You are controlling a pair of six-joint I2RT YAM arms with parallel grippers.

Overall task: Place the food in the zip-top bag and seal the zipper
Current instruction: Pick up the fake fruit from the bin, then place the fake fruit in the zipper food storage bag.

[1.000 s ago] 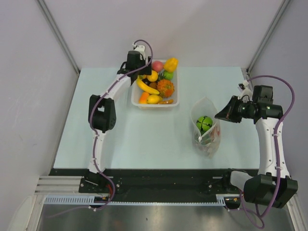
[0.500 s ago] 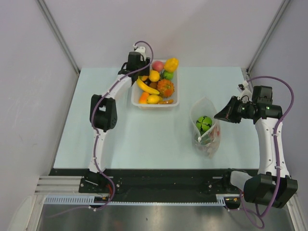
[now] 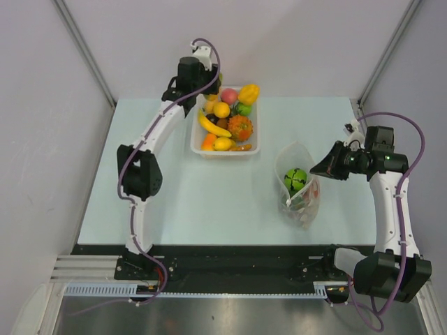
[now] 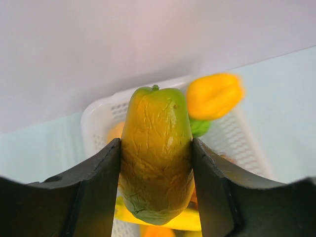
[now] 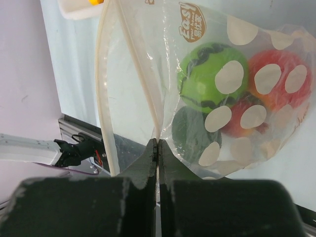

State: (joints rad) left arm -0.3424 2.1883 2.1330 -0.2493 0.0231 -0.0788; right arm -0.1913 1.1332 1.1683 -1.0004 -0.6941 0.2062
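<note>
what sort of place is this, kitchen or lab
Likely a robot lab cell, not a kitchen: two white arms bolted at the edge of a pale blue table, plain grey partition walls, glossy toy fruit in a white slotted basket.

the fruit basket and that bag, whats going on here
The left claw grips a yellow-green toy fruit at the far corner of the white basket, where other food waits. The right claw is pinched shut on the mouth edge of the zip-top bag, holding it open on the table. A green ball and red pieces are already inside. The zipper is not sealed yet.
</note>
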